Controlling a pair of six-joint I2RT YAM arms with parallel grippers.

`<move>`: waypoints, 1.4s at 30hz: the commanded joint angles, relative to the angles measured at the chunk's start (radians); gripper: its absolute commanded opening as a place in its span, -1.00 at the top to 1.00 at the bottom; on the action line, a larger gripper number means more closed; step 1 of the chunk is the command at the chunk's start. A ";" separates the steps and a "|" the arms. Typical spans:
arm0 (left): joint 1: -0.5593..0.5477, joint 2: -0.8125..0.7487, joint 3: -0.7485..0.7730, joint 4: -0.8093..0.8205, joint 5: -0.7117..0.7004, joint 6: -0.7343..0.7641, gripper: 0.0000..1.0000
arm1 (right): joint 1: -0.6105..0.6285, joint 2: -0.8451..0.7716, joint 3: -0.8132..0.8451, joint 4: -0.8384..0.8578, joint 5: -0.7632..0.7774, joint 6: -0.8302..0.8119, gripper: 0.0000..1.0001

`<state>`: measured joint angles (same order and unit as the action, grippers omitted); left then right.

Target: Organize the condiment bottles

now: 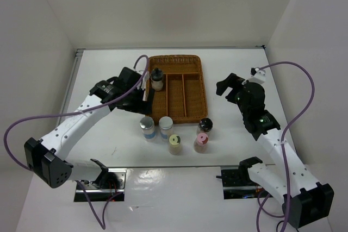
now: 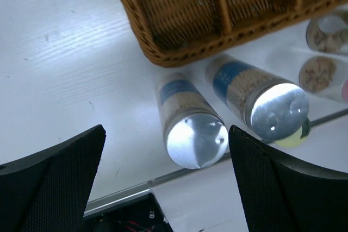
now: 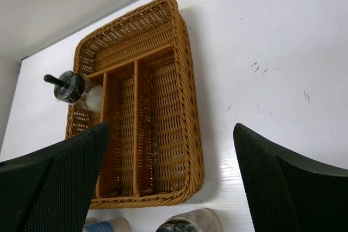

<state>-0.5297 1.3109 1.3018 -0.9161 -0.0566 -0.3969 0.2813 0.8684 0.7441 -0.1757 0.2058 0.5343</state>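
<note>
Standing sorted in a brown wicker divided tray (image 1: 191, 113), one black-capped clear shaker jar (image 1: 157, 79) is stowed; left gripper (image 2: 166, 130) and right gripper (image 3: 171, 127) are spread, empty.

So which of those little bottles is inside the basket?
The black-capped bottle at the wicker tray's far left corner. The other five, one also black-capped, stand on the table outside it.

- You're in a robot lab booth: white walls (image 1: 163, 4) box in the tabletop (image 1: 234, 63).
- Left arm (image 1: 70, 129) and right arm (image 1: 274, 146), trailing purple cables (image 1: 288, 63), stand bolted at its edge.
</note>
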 commanded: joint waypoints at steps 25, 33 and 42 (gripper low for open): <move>-0.133 0.023 -0.154 0.026 -0.012 -0.049 -1.00 | -0.007 -0.058 -0.022 0.001 0.023 0.024 -0.97; -0.142 0.059 -0.154 0.056 -0.072 -0.059 -1.00 | -0.007 -0.048 -0.022 0.001 0.023 0.024 -0.97; -0.142 0.093 -0.154 0.075 -0.063 -0.059 -0.61 | -0.007 -0.048 -0.022 0.001 0.004 0.015 -0.97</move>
<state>-0.6685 1.3865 1.1515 -0.8555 -0.1074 -0.4534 0.2810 0.8200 0.7254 -0.1871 0.2085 0.5533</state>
